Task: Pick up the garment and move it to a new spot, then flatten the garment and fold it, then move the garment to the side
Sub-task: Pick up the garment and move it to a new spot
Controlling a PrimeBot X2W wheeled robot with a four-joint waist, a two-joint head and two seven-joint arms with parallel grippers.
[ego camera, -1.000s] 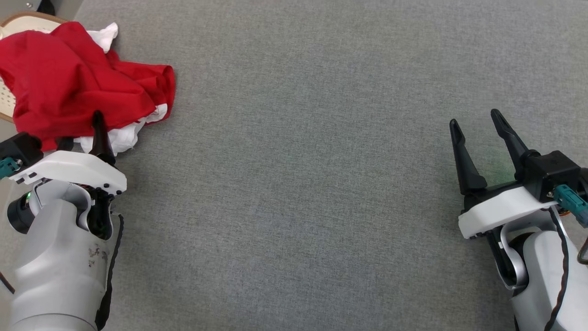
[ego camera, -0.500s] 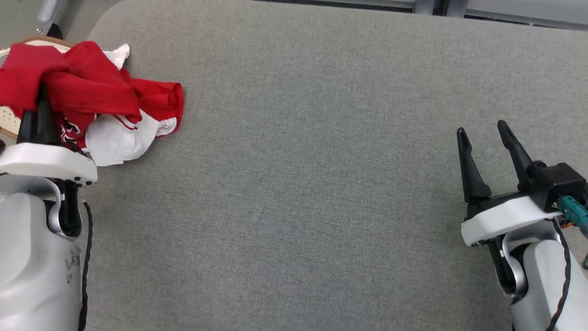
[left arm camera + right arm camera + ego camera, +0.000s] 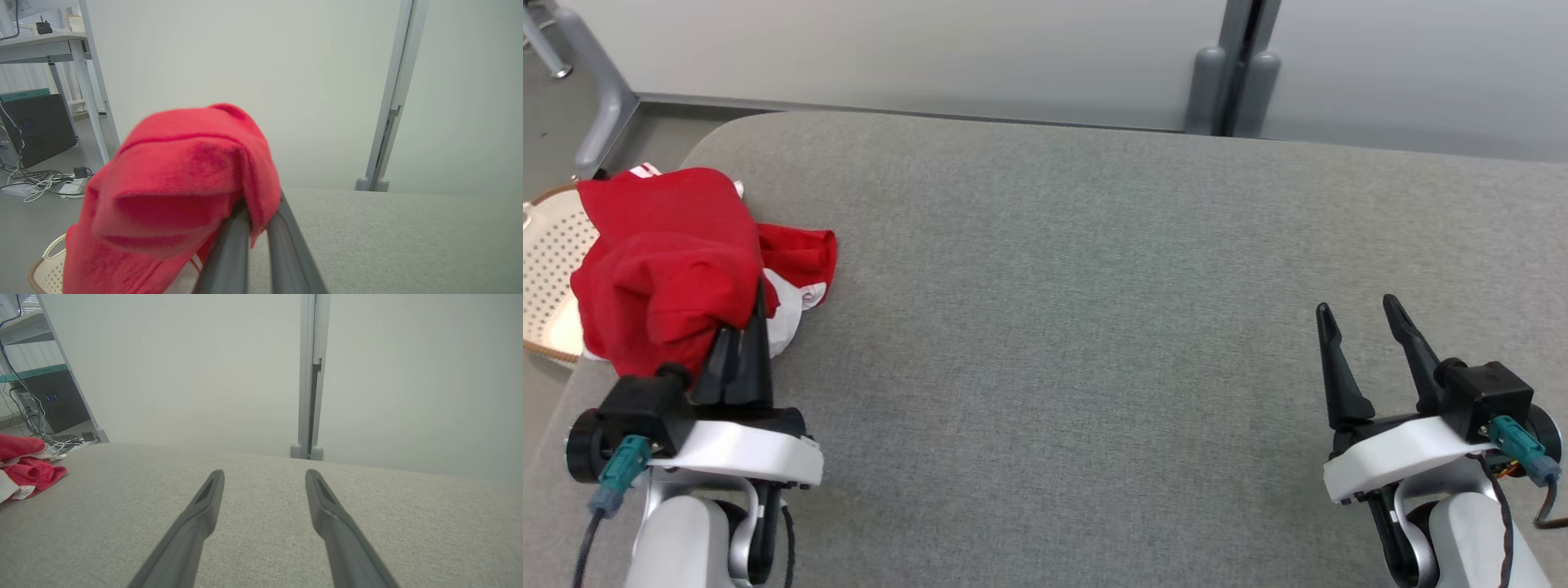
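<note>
Head view: left gripper (image 3: 747, 327) holds a red garment (image 3: 662, 261) at the far-left corner of the grey table (image 3: 1054, 327).
Its two dark fingers are pinched together on a bunched fold of the red-and-white cloth, which is held up above the table's left edge. The rest trails onto that corner and hides part of a pale perforated basket (image 3: 547, 269) just off the table's left edge. Over the table's near-right area, the right gripper (image 3: 1357, 307) hovers with fingers spread wide, gripping nothing, well apart from the garment.
</note>
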